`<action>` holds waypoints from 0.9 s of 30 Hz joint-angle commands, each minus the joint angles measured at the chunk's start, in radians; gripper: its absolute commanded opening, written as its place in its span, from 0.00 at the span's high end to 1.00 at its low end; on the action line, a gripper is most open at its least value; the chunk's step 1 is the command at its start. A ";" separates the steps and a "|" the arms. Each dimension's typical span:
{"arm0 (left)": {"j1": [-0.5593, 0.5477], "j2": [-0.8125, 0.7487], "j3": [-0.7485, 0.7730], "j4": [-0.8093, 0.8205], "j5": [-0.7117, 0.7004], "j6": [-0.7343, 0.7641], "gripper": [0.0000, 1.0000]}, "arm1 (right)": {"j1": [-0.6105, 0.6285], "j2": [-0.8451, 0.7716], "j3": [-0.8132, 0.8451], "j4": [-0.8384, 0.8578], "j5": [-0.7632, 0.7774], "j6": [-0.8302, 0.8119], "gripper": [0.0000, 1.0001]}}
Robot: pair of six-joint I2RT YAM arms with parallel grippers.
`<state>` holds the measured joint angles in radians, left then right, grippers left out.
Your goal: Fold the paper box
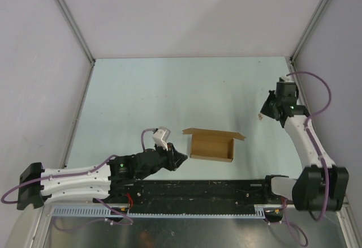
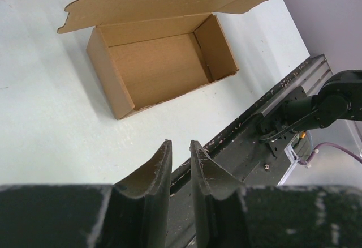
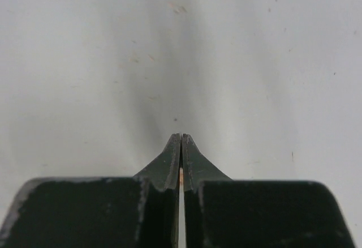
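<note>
From the top view I have the box (image 1: 212, 148) sitting on the surface (image 1: 169, 89) in the lower centre of the frame, with nothing holding it. By my reckoning the job is well past halfway: the tray is formed, with all four walls upright around a flat floor. The lid (image 1: 214, 133) stands open along the box's upper edge in that view, its end tabs sticking out left and right. What remains, as I judge it, is bringing the lid down over the opening and tucking its tabs inside the walls. My left fingers (image 2: 155, 171) are just left of the box, pointed at it but not touching, with a narrow gap between them and nothing in it. My right fingers (image 3: 169, 157) are pressed together over bare surface at the right of the top view, well apart from the box.
</note>
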<state>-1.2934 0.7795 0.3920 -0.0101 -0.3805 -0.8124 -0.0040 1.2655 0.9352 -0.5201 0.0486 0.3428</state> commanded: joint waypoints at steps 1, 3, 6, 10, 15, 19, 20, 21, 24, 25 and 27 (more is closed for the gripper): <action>0.003 -0.017 0.030 0.018 -0.004 -0.001 0.75 | 0.001 -0.223 0.036 0.035 -0.128 -0.027 1.00; 0.003 -0.031 0.038 0.018 -0.014 0.005 0.75 | 0.040 -0.306 0.036 0.072 -0.156 -0.025 1.00; 0.005 -0.068 0.047 -0.010 -0.046 0.010 0.73 | 0.110 -0.448 0.039 0.144 -0.292 -0.050 1.00; 0.011 -0.123 0.053 -0.031 -0.086 0.024 0.71 | 0.196 -0.561 0.047 0.216 -0.531 -0.059 1.00; 0.023 -0.172 0.053 -0.071 -0.106 0.027 0.71 | 0.317 -0.598 0.047 0.160 -0.717 -0.099 1.00; 0.025 -0.177 0.044 -0.080 -0.110 0.013 0.71 | 0.467 -0.604 0.037 0.013 -0.646 -0.215 1.00; 0.026 -0.174 0.044 -0.082 -0.109 0.009 0.71 | 0.499 -0.603 0.033 -0.018 -0.626 -0.228 1.00; 0.028 -0.171 0.044 -0.080 -0.109 0.009 0.71 | 0.566 -0.606 0.016 -0.029 -0.580 -0.244 1.00; 0.028 -0.146 0.054 -0.080 -0.103 0.002 0.71 | 0.710 -0.607 -0.024 -0.049 -0.433 -0.261 0.99; 0.026 -0.134 0.059 -0.079 -0.100 0.002 0.71 | 0.745 -0.606 -0.035 -0.054 -0.397 -0.264 0.99; 0.026 -0.125 0.064 -0.080 -0.095 0.002 0.71 | 0.812 -0.595 -0.055 -0.054 -0.292 -0.266 0.99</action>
<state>-1.2716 0.6323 0.4072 -0.0814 -0.4686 -0.8040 0.6937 0.6628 0.9157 -0.5293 -0.4541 0.1253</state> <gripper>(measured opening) 0.291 0.012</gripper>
